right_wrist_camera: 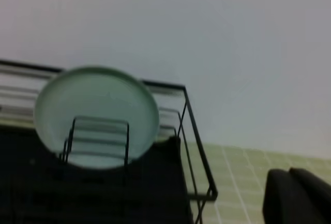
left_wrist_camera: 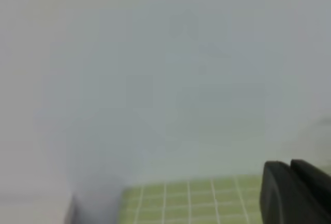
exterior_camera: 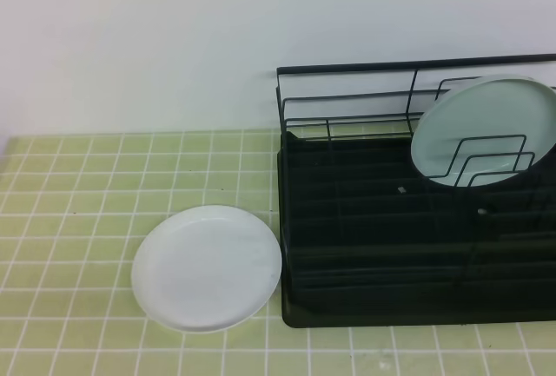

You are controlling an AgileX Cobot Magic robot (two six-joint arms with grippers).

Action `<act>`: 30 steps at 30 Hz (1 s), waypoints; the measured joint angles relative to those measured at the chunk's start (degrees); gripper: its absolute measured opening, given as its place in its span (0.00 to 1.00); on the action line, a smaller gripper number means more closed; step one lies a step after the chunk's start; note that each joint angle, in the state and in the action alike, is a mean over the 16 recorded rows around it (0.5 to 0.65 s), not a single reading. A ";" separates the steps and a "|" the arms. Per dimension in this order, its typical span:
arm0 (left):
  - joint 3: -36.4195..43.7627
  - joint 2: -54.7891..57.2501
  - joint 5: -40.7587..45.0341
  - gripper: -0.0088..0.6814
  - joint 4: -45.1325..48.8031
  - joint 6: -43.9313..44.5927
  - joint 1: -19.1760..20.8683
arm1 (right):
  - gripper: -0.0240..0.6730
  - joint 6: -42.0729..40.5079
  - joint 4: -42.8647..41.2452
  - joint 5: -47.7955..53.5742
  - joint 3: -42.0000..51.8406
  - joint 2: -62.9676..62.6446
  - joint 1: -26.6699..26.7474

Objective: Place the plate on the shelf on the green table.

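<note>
Plate first: we see a round, shallow, plain white disc with a low raised rim, matte and unmarked, lying flat and face up on the green table. It sits just beside the front left corner of the shelf, its right edge close to the black ribbed tray base; we cannot tell whether they touch. Being round, it has no long axis to speak of, and its open face looks straight up.

The table is laid in small yellow-green square tiles with white grout lines, running back to a plain pale wall. On the shelf, a pale mint-tinted plate stands nearly upright against the wire dividers at the right end, its face turned toward the front.

Neither arm shows in the high view. In each wrist view a dark part of the claw sits at the lower right, left gripper and right gripper; both are pressed together with nothing between them.
</note>
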 joint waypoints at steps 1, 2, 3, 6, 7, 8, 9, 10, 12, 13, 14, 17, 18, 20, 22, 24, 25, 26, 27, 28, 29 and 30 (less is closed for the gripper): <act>-0.88 0.98 1.74 0.01 -0.28 -0.89 0.00 | 0.03 -0.77 0.16 1.71 -0.41 0.00 0.00; -1.88 2.13 3.60 0.01 -0.58 -1.76 0.00 | 0.03 -1.54 0.32 3.18 -0.71 0.00 0.00; -3.01 3.43 5.58 0.01 -0.89 -2.56 0.00 | 0.03 -2.32 0.49 4.42 -0.88 0.00 0.00; -6.94 8.20 11.49 0.01 -1.86 -4.55 0.00 | 0.03 -4.77 0.98 7.17 -0.86 0.00 0.00; -8.41 10.04 13.35 0.01 -2.20 -5.10 0.00 | 0.03 -5.46 1.16 7.83 -0.75 0.00 0.00; -9.94 12.00 15.14 0.01 -2.59 -5.60 0.00 | 0.03 -6.02 1.37 8.40 -0.61 0.00 0.00; -11.49 14.05 16.84 0.01 -2.97 -5.96 0.00 | 0.03 -6.50 1.62 8.88 -0.46 0.00 0.00; -13.03 16.12 18.43 0.01 -3.34 -6.14 0.00 | 0.03 -6.89 1.85 9.27 -0.32 0.00 0.00; -16.06 20.44 21.21 0.01 -4.16 -5.91 0.00 | 0.03 -7.52 2.22 9.71 -0.04 0.00 0.00; -17.47 22.62 22.35 0.01 -4.61 -5.48 0.00 | 0.03 -7.83 2.35 9.73 0.09 0.00 0.00; -18.83 24.82 23.37 0.01 -5.08 -4.87 0.00 | 0.03 -8.14 2.46 9.66 0.20 0.00 0.00; -22.34 31.20 25.54 0.01 -6.59 -2.12 0.00 | 0.03 -9.05 2.76 9.60 0.32 0.00 0.00; -23.31 33.23 26.01 0.01 -7.12 -1.03 0.00 | 0.03 -9.31 2.85 9.70 0.33 0.00 0.00; -24.98 37.15 26.69 0.01 -8.15 1.29 0.00 | 0.03 -9.71 3.05 9.92 0.33 0.00 0.00; -26.36 40.93 27.27 0.01 -9.24 3.71 0.00 | 0.03 -9.82 3.24 10.10 0.33 0.00 0.00; -27.53 44.69 27.87 0.01 -10.56 6.39 0.00 | 0.03 -9.83 3.37 10.27 0.33 0.00 0.00; -28.07 46.55 28.20 0.02 -11.39 7.73 0.01 | 0.03 -9.84 3.37 10.34 0.33 0.00 0.00; -28.56 48.41 28.52 0.03 -12.35 9.06 0.01 | 0.03 -9.85 3.36 10.40 0.33 0.00 0.00; -29.04 50.26 28.86 0.04 -13.40 10.40 0.02 | 0.03 -9.85 3.36 10.45 0.33 0.00 0.00; -29.50 52.12 29.18 0.06 -14.53 11.72 0.03 | 0.03 -9.85 3.36 10.49 0.33 0.00 0.00; -29.95 53.94 29.50 0.09 -15.70 12.98 0.03 | 0.03 -9.85 3.36 10.52 0.33 0.00 0.00; -30.40 55.75 29.77 0.12 -16.88 14.13 0.04 | 0.03 -9.85 3.36 10.55 0.33 0.00 0.00</act>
